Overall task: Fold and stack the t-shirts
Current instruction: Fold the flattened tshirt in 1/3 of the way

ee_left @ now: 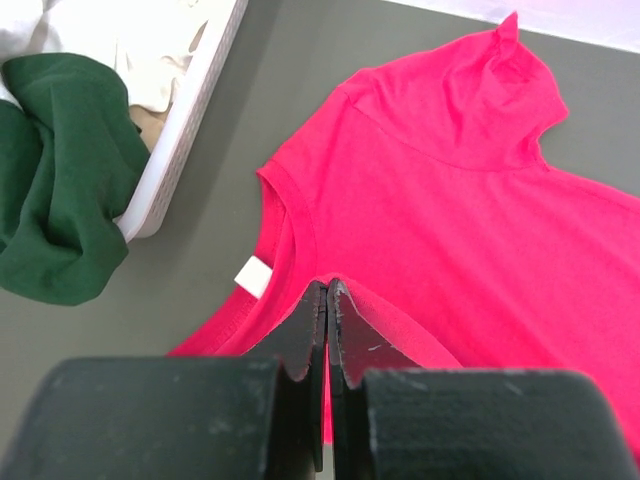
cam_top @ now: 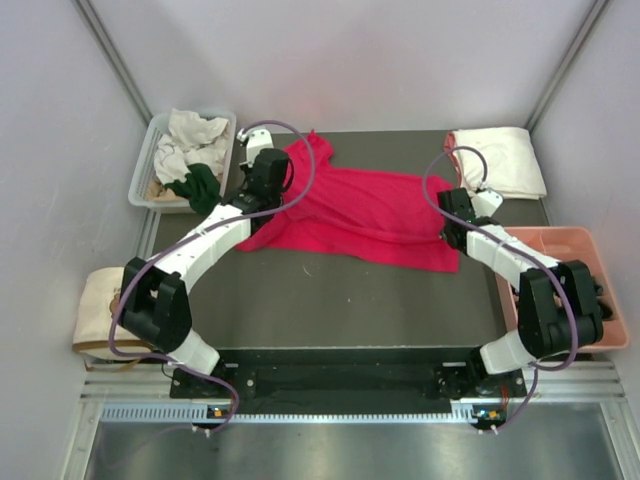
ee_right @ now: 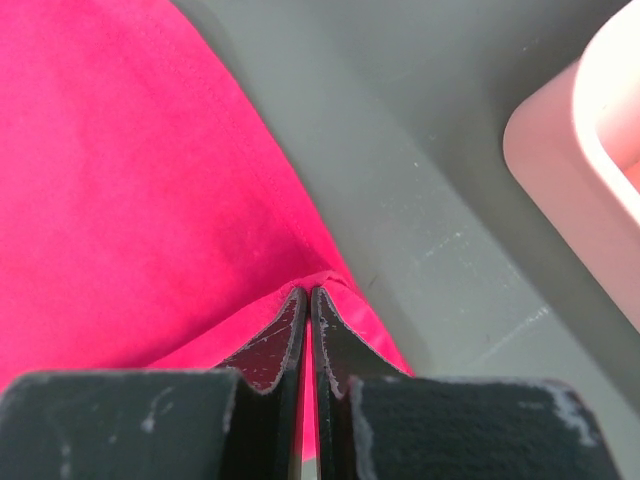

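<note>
Crimson t-shirt (cam_top: 370, 215) lies spread mid-tabletop (cam_top: 330, 300). Left end effector (ee_left: 327, 290) is clamped on the neckline beside the white label (ee_left: 252, 274), right end effector (ee_right: 308, 293) clamped on the hem, partway along. Step: first fold. Next: lift both ends together, carry across evenly.

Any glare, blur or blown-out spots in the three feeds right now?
Top external: even light, sharp; the red t-shirt is oversaturated and the folded cream shirt nearly washes out. Left wrist: shirt and its white neck label crisp, cream cloth in the white bin overexposed. Right wrist: pink tray glares and looks soft; fabric shows little texture.
</note>
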Robot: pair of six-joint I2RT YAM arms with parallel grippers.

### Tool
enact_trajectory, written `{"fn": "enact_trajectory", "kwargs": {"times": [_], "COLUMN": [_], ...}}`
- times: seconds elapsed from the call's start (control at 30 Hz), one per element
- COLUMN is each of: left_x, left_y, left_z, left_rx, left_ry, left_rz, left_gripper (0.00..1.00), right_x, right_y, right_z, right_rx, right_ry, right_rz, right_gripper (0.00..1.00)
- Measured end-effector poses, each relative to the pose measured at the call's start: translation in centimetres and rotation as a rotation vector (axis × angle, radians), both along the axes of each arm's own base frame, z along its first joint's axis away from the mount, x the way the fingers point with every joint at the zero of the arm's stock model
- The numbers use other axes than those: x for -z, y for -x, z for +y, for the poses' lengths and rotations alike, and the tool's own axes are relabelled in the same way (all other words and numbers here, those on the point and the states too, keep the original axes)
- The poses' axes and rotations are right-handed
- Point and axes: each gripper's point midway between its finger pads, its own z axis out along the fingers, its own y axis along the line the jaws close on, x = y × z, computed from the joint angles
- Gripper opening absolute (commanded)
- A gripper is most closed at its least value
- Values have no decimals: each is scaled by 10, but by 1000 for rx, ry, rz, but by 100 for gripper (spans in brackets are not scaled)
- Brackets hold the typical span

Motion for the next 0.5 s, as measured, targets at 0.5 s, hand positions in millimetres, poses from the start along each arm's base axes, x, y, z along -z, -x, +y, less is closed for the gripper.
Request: {"fn": "enact_trajectory", "kwargs": {"times": [0.5], "left_x": [-66], "left_y": [124], "left_z": [31], "left_rx": [104], "left_ry": [213], "left_rz": [-82], "left_gripper": [0], "right_x": [-60], "right_y": [60], "right_z": [10], "right_rx": [-104], "right_ry": [-130], "right_rz": [-132], "right_gripper": [0]}}
